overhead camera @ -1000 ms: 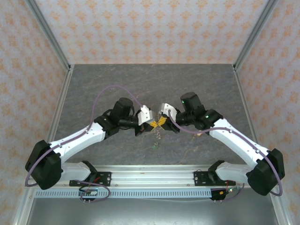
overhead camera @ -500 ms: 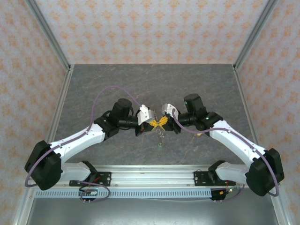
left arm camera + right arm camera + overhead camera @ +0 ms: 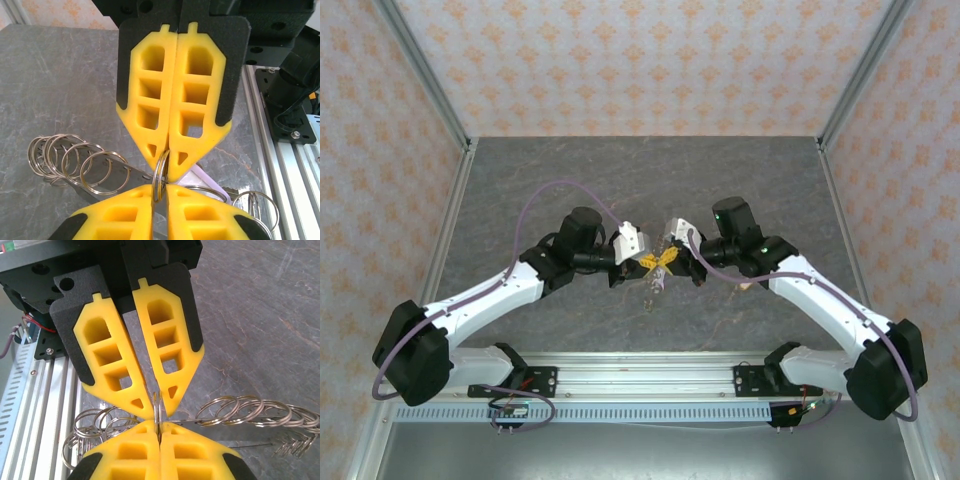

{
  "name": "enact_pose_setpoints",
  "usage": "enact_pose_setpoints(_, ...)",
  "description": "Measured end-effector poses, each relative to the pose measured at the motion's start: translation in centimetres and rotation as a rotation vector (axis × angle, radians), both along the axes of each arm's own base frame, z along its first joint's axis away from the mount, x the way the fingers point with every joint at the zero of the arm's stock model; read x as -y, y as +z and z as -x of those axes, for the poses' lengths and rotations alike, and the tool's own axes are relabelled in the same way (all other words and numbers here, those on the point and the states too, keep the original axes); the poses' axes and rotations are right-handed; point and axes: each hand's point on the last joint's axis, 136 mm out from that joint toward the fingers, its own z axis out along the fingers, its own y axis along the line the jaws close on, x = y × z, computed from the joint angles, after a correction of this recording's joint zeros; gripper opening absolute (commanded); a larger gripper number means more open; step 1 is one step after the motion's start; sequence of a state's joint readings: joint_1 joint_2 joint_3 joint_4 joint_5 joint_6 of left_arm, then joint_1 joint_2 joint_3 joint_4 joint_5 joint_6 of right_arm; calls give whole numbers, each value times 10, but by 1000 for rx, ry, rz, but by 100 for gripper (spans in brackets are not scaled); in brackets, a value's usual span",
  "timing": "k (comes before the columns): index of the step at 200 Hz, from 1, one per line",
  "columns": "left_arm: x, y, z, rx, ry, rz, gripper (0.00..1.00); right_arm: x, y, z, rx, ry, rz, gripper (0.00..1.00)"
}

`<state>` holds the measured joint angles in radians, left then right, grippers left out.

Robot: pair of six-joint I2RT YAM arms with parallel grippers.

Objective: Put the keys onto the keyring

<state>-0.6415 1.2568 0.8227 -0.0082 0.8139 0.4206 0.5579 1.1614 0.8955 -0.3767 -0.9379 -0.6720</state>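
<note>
At the middle of the table [image 3: 570,180] the two grippers are brought tip to tip, and a thin metal keyring [image 3: 160,170] is held edge-on between them. The right gripper [image 3: 159,427] is seen at 6 o'clock of its own wrist view, its yellow fingers pressed together on the lower arc of the keyring. The left gripper [image 3: 157,409] comes in there from 12 o'clock. Its fingers stand a little apart with the wire of the keyring in the gap, so the hold is judged to lie with the right side alone. A bunch of loose rings [image 3: 75,160] is strung on a flat grey strip [image 3: 122,172] and is spread toward 9 and 4 o'clock in the left wrist view. The strip may be a key blade, but the keys cannot be made out with certainty. The step in hand is judged to be a new grip for opening the keyring. It is done well if the right clamp is not loosened, the left fingers are shifted only slightly along the wire and closed squarely, and the hanging bunch is not allowed to twist the keyring out of its plane.
</note>
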Motion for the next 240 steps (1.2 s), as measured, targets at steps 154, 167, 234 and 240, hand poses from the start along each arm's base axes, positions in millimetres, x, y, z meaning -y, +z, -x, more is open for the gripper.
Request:
enact_pose_setpoints(154, -1, -11, 4, -7, -29, -66, 0, -1, -10, 2, 26, 5, 190, 12)
enact_pose_setpoints(167, -1, -9, 3, -10, -25, -59, 0, -1, -8, -1, 38, -3, 178, 14)
enact_pose_setpoints(234, 3, -6, 4, -24, -24, -17, 0, 3, -2, -2, 32, -33, 90, 12)
enact_pose_setpoints(240, 3, -6, 4, -26, -24, -13, 0, 3, -1, -1, 32, -31, 85, 12)
